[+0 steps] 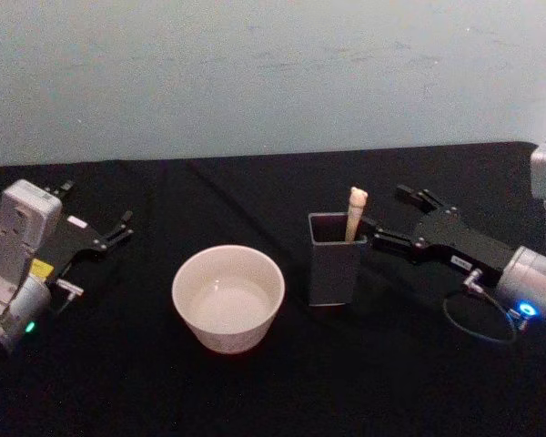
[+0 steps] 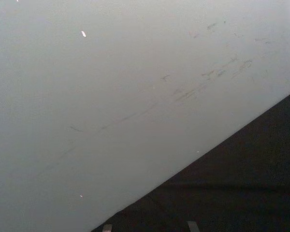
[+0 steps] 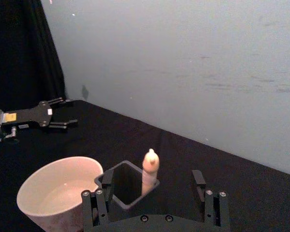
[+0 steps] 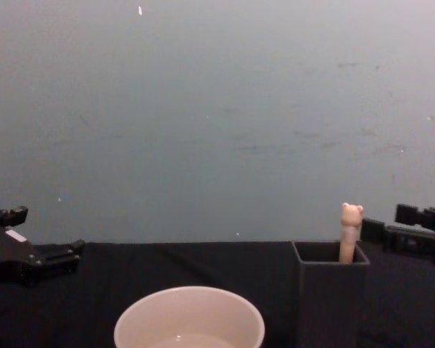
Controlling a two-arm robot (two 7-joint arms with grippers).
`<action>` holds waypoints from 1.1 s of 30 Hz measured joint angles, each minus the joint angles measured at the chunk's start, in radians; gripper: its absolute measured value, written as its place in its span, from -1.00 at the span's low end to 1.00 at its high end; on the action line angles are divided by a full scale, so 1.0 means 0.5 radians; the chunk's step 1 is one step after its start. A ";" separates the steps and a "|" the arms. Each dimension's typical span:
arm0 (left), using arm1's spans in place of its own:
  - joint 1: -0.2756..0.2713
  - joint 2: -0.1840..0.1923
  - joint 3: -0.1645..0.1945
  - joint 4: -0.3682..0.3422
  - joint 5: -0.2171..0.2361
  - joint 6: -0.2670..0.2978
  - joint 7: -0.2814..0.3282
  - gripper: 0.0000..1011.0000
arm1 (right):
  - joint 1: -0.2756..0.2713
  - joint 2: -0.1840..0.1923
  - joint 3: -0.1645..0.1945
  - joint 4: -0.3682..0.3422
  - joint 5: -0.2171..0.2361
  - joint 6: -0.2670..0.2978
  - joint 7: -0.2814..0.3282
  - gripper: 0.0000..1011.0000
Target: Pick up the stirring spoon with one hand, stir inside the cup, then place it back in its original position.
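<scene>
The stirring spoon (image 1: 355, 215) stands upright in a dark grey square holder (image 1: 335, 264), with its cream handle and eared head (image 4: 351, 213) above the rim; its bowl is hidden inside. The wide cream-white cup (image 1: 227, 297) sits left of the holder on the black table. My right gripper (image 1: 389, 217) is open just right of the spoon, level with the handle and not touching it. From the right wrist, the spoon (image 3: 150, 170) shows a little ahead of the right gripper (image 3: 152, 186), centred between its spread fingers. My left gripper (image 1: 98, 206) rests open at the far left.
A black cloth covers the table (image 1: 255, 391), and a pale wall (image 1: 273, 73) rises behind it. The cup (image 3: 58, 193) and holder (image 3: 128, 188) stand close together. A thin cable loops (image 1: 478, 319) off the right arm near its wrist.
</scene>
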 joint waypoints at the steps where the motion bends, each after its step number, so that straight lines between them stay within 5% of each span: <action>1: 0.000 0.000 0.000 0.000 0.000 0.000 0.000 0.98 | 0.024 -0.012 -0.011 0.020 -0.004 0.006 0.016 0.98; 18: 0.000 0.000 0.000 0.000 0.000 0.000 0.000 0.98 | 0.248 -0.155 -0.123 0.258 -0.108 0.012 0.098 0.98; 33: 0.000 0.000 0.000 0.000 0.000 0.000 0.000 0.98 | 0.278 -0.177 -0.137 0.293 -0.127 0.012 0.101 0.98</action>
